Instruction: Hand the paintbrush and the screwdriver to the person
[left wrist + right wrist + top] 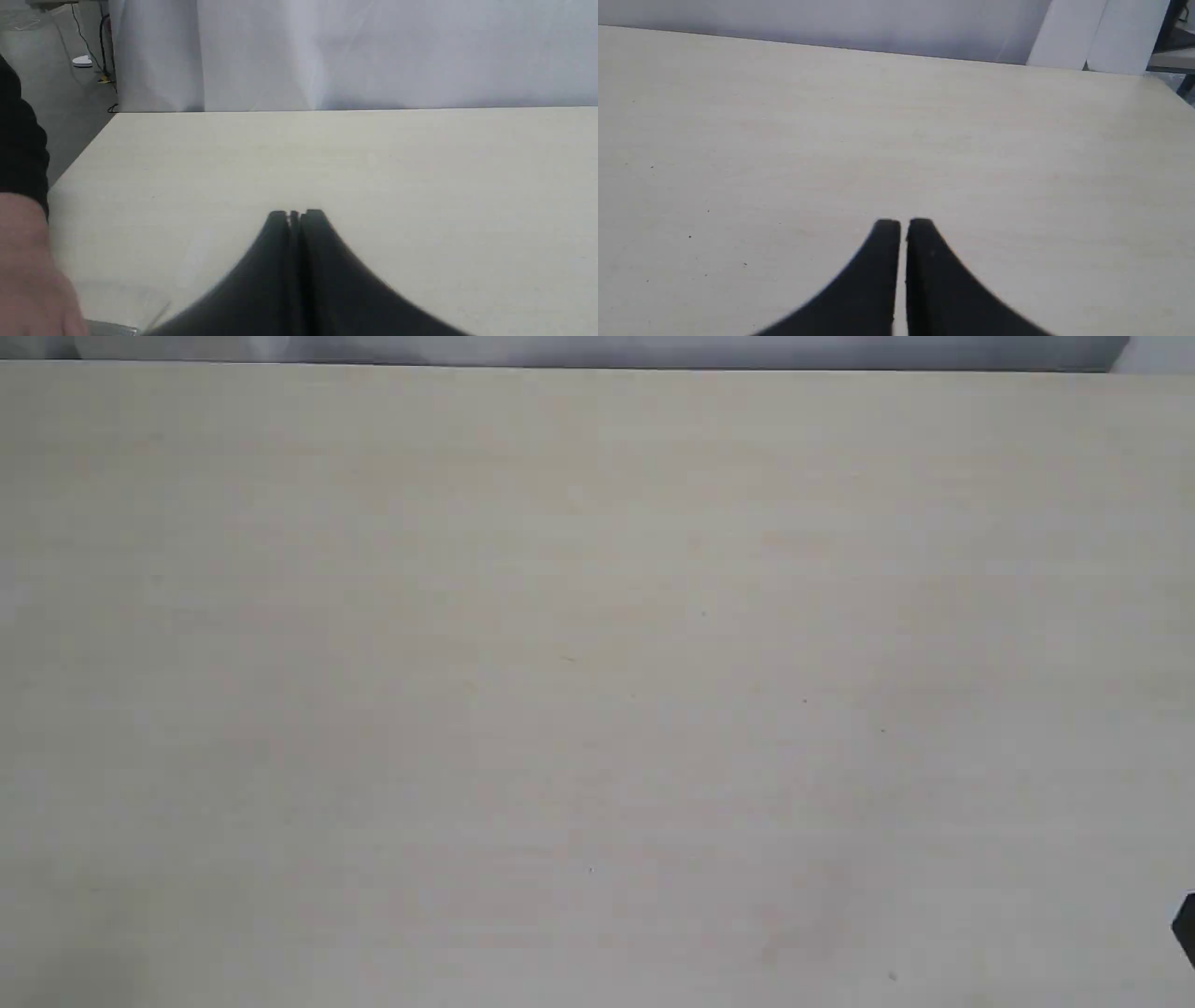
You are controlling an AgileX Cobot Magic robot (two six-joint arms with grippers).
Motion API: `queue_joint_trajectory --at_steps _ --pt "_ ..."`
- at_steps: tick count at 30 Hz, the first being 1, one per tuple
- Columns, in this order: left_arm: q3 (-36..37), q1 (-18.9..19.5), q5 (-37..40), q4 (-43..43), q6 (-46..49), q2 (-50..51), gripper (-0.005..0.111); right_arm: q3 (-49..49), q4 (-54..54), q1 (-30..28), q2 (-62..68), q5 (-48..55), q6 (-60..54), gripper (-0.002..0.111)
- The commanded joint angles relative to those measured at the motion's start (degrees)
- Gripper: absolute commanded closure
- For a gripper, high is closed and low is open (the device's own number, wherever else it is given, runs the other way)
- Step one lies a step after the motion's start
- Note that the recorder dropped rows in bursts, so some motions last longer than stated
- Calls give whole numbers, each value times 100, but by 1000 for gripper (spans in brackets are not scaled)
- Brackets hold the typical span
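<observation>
Pressing together empty, black left gripper and black right gripper face pale wooden table ahead; paintbrush, screwdriver unseen, likely light, stiff, handle-gripped.

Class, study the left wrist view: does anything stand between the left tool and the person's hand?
A blurred grey strip does. It lies between the shut left tool and the person's hand at the picture's edge. The blurred grey strip beside the hand cannot be identified.
</observation>
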Motion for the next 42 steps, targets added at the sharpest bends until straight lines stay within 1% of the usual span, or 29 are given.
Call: queue_joint_trajectory --at_steps 1,13,18,25,27,39,40,42 --pt "12 -47 -46 -2 -12 -14 107 15 -22 30 -30 1 -48 104" --pt "12 -47 -33 -17 -12 -14 107 15 -48 30 -30 -13 -48 104" --pt "12 -47 -33 -17 -12 -14 107 15 -48 30 -30 -686 -48 104" --pt "12 -47 -33 -17 -12 -14 107 15 -7 30 -30 -2496 -48 104" --pt "12 -47 -33 -17 -12 -14 107 15 -7 30 -30 -2688 -48 104" --pt "12 -47 -46 -5 -12 -14 107 15 -7 30 -30 -2668 -48 104" --pt "12 -47 -35 -5 -12 -14 107 15 1 30 -30 -2740 -48 104" --pt "12 -47 -35 -5 -12 -14 107 15 262 43 -30 -3335 115 104"
